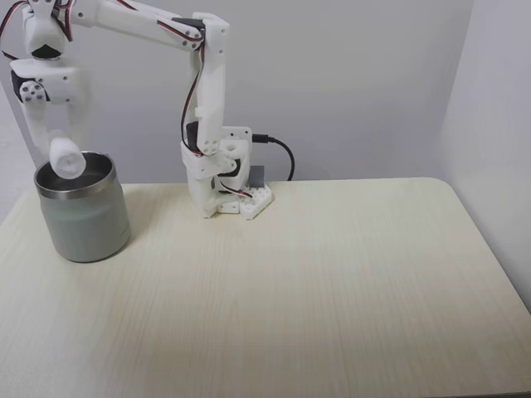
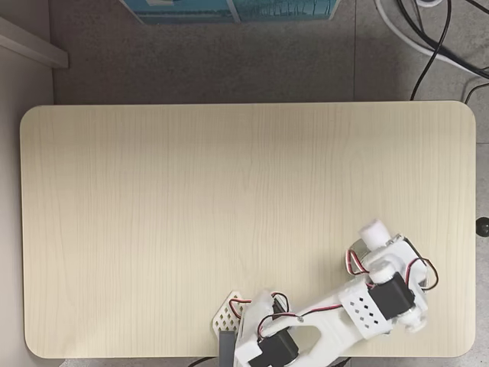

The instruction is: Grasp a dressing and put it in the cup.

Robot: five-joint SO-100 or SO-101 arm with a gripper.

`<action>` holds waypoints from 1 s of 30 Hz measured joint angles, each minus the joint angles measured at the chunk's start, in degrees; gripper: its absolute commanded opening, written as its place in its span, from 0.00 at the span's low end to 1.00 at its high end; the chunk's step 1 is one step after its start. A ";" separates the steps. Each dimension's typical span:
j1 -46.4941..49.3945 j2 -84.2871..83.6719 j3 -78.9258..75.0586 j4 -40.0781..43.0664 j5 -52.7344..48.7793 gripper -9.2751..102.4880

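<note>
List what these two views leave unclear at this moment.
- End effector fingertips: blurred against the dressing in a fixed view, so the grip is unreadable.
- Cup: mostly covered by the arm in a fixed view from above.
- Cup interior: hidden by its own wall.

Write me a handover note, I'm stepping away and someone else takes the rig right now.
Tool: shut on the dressing, held right over the cup's mouth.
Cup: upright near the table edge, at the left in the front fixed view; from above the arm hides most of it, and the dressing pokes out beyond the arm.
Done: dressing picked up and carried to the cup.
Left: open the tool so the dressing drops in, then pull the arm back.
</note>
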 measured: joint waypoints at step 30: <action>9.05 -1.93 -3.60 0.00 -6.15 0.29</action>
